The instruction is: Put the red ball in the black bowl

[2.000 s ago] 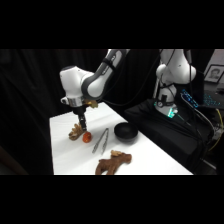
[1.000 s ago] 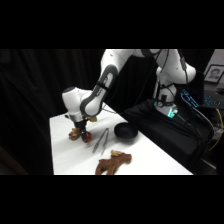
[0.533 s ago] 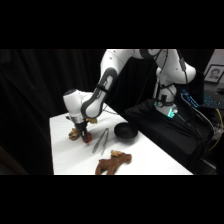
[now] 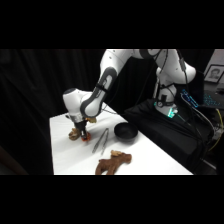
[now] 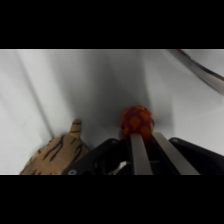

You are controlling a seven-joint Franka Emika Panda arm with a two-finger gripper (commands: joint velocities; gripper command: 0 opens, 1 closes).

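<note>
Across the white table (image 4: 145,155), the arm reaches down from two o'clock to the far left corner, with the black bowl (image 4: 125,131) well apart at its four o'clock and metal tongs (image 4: 100,141) between them. At the corner, the gripper (image 5: 146,136) has its fingers drawn close, pinching the red ball (image 5: 136,120) just beside the tan striped piece (image 5: 57,152).

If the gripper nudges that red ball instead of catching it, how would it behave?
The red ball is round and sits on the flat white table, so it would probably roll off. It is small against the fingers, so likely light. The tan lumpy piece beside it might stop it.
</note>
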